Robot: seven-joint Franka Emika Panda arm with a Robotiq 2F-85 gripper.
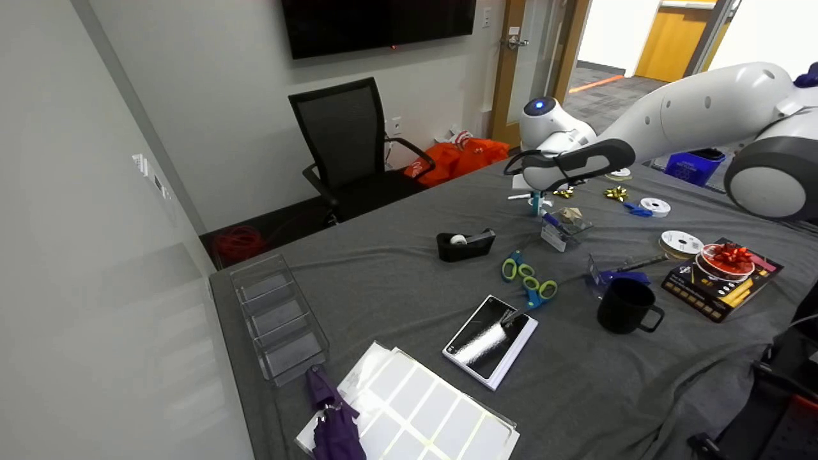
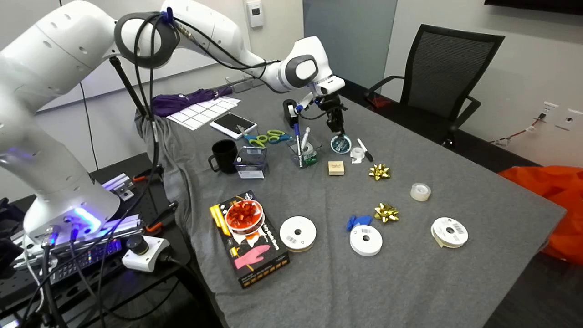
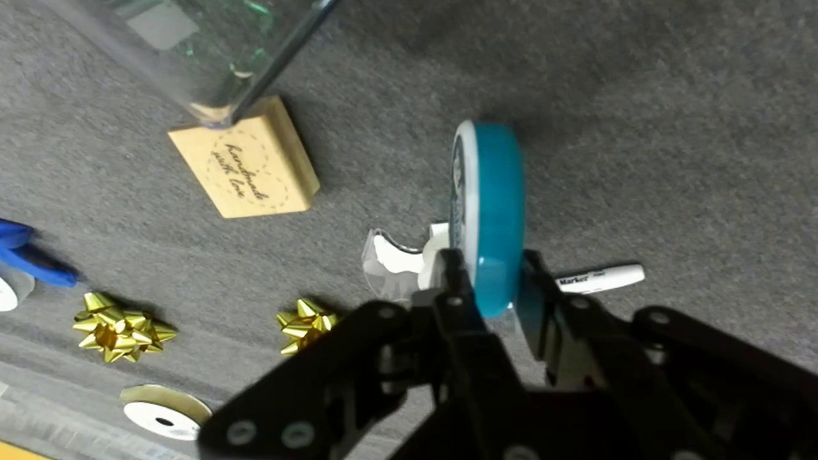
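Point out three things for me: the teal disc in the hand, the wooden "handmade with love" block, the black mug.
Teal disc (image 3: 492, 217), wrist view: on its teal side wall.
Wooden block (image 3: 248, 165), wrist view: on its printed face.
Black mug (image 1: 624, 308), in an exterior view: on its outer wall.

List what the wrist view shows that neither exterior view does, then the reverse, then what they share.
Only the wrist view: the readable wording "handmade with love" on the wooden block, and a close look at the claw pinching the teal disc from opposite sides.

Only the exterior views, both of them: the black mug, the scissors, the chair and the glove box.

Shared: the teal disc, the wooden block, the gold bows and the clear bin.
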